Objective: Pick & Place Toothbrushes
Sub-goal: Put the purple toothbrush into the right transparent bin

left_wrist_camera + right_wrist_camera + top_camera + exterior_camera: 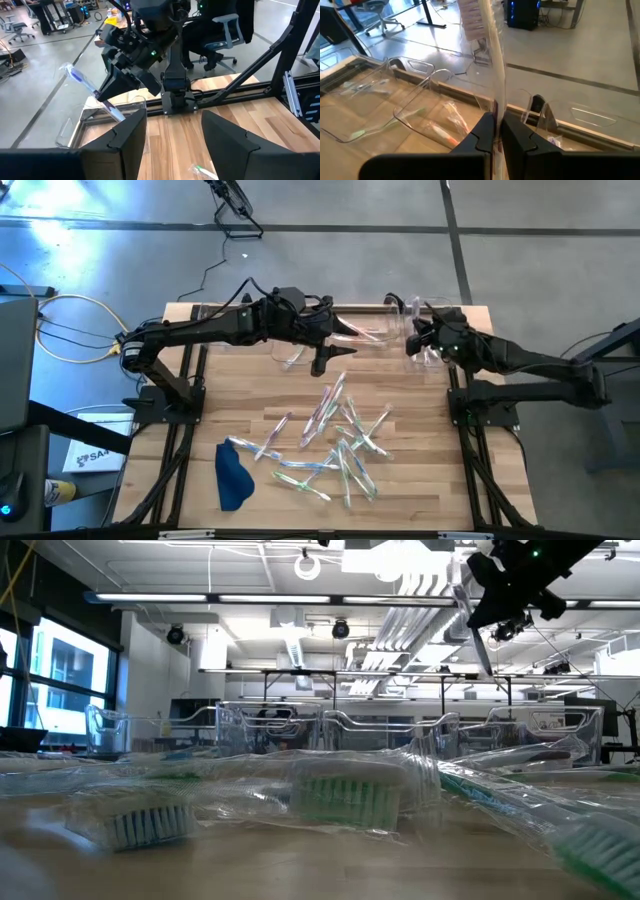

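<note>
Wooden table point(420, 490), one, carrying everything else. Two dark arms reaching in over the far half, one from each side. Clear plastic bins point(385, 330) lined along the far edge: at least three by the high view, exact count hard to tell through the glare. One dark blue cloth point(233, 476), crumpled near the front left corner.

Toothbrushes point(340, 445) scattered loose mid-table in clear wrappers: roughly ten to thirteen in the pile, overlapping too much for a firm count. At least two more lying inside the bins, one pink-handled and one green-handled in the right wrist view.

Left gripper point(322, 358) out over the table just in front of the bins, fingers point(127, 137) spread well apart, nothing between them, bare wood below.

Right gripper point(496, 131) raised above the far right bins, pinched tight on one wrapped toothbrush point(489, 60). Brush standing upright from the jaws, bristle head uppermost, handle clamped low down. Same brush seen from the left wrist view slanting out of the right gripper over a bin corner, bristles blue-white.
</note>
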`<state>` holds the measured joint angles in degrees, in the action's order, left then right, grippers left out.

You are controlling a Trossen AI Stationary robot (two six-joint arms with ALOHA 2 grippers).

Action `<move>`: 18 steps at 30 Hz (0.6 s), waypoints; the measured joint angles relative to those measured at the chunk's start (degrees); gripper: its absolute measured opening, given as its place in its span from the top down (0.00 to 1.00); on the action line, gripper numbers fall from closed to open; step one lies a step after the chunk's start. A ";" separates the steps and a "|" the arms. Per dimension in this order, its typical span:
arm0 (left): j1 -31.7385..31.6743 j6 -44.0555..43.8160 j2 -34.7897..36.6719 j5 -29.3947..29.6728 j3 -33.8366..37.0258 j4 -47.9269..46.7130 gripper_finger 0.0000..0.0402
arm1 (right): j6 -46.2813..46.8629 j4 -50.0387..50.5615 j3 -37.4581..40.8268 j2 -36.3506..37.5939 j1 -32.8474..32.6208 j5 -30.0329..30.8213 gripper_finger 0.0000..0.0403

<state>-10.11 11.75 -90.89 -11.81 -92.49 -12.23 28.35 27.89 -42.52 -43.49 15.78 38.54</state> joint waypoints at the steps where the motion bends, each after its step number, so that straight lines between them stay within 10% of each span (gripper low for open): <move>1: 0.00 0.00 0.00 0.00 0.00 0.00 0.53 | -0.02 -0.05 0.00 0.01 0.54 -0.60 0.98; 18: 0.00 0.48 -0.02 0.02 0.00 -0.02 0.53 | -1.62 1.48 0.00 0.14 9.10 -5.95 0.98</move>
<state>-10.11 12.23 -90.91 -11.79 -92.49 -12.25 26.73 29.36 -42.52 -43.35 24.88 32.59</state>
